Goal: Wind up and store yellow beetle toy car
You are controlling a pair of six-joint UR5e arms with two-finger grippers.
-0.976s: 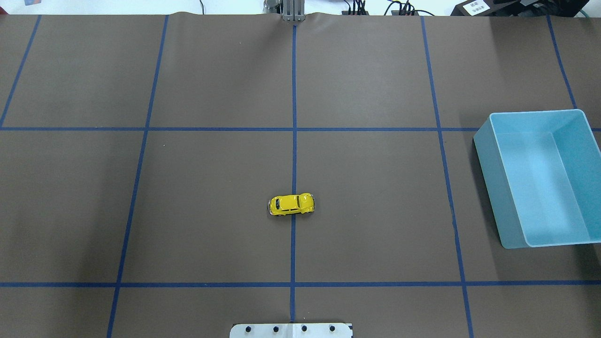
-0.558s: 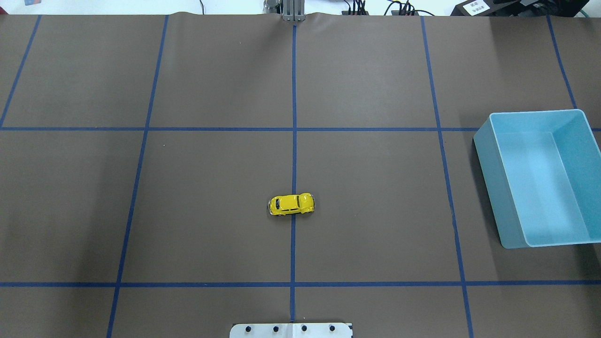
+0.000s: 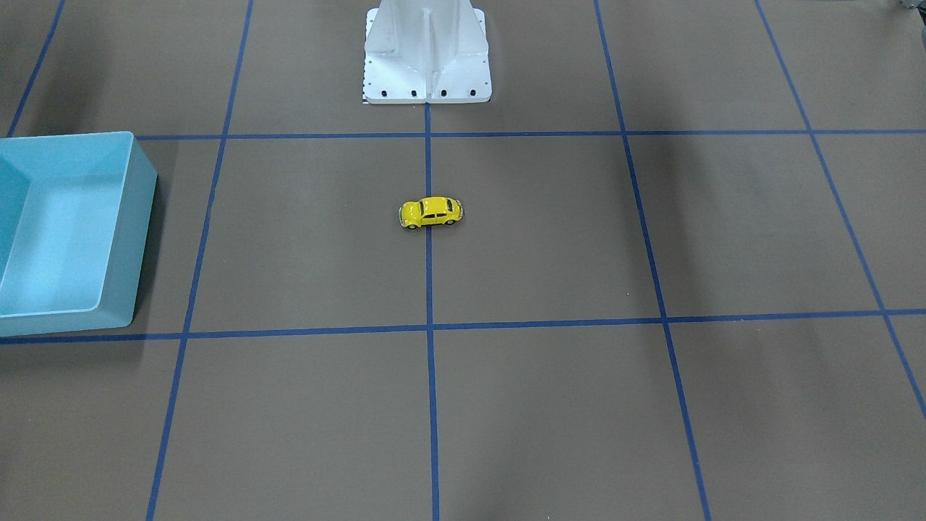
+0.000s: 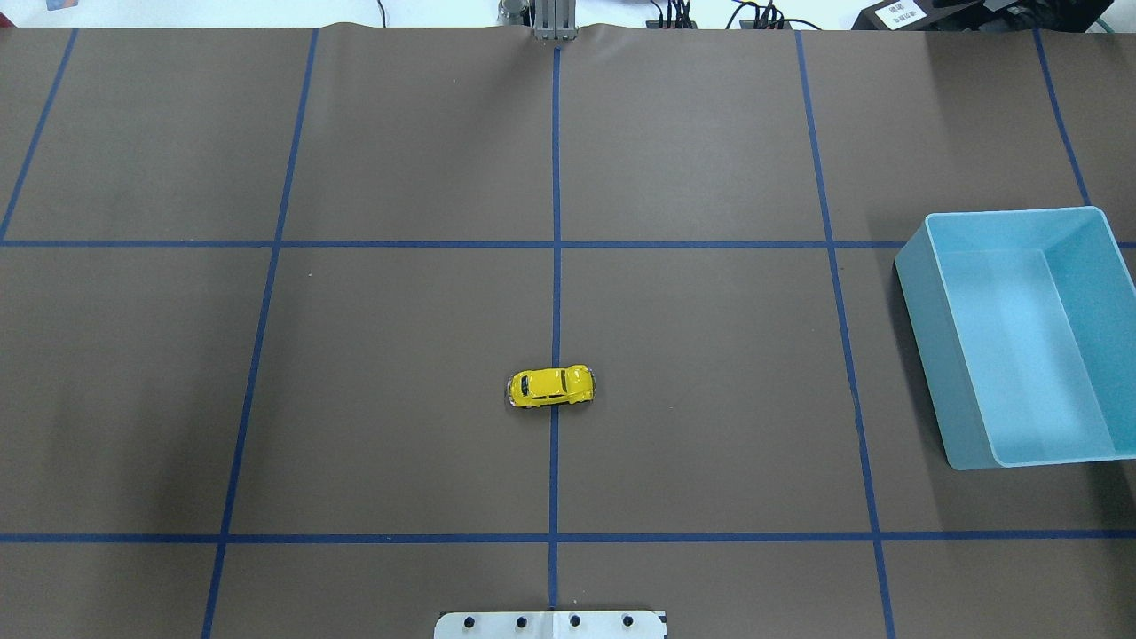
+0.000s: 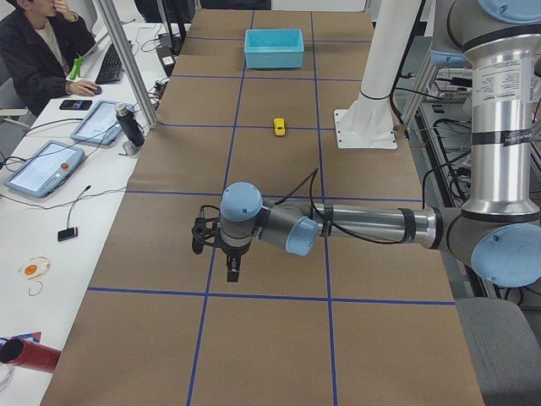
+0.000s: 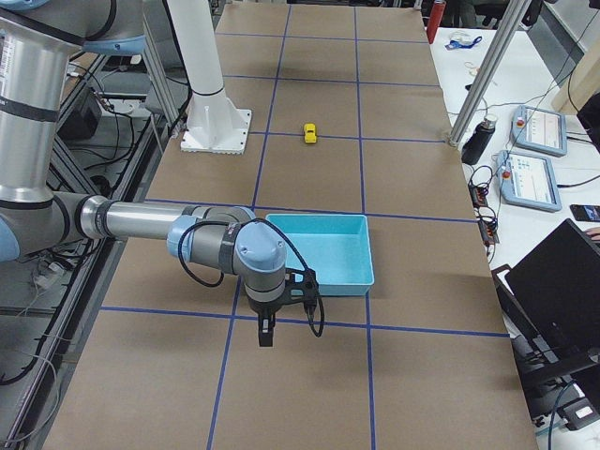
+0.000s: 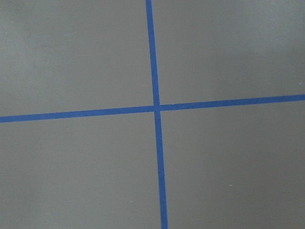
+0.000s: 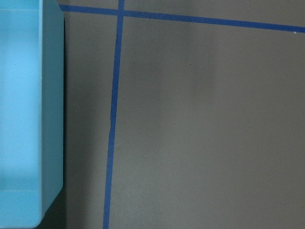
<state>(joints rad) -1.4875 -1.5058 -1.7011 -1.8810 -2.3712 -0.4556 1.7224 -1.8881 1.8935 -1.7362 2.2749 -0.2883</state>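
Observation:
The yellow beetle toy car (image 4: 550, 387) stands on its wheels on the brown table mat, on the centre blue tape line; it also shows in the front view (image 3: 431, 212) and small in the side views (image 5: 279, 126) (image 6: 309, 133). Neither gripper is near it. My left gripper (image 5: 230, 272) hangs over the mat far out at the table's left end. My right gripper (image 6: 266, 336) hangs just beyond the light blue bin (image 6: 319, 281) on the right. Both show only in the side views, so I cannot tell whether they are open or shut.
The light blue bin (image 4: 923, 346) sits on the right part of the table, open and with nothing in it (image 3: 145, 239) (image 8: 28, 95). A white post stands behind the car. Tablets and a seated person (image 5: 38, 51) are beside the table.

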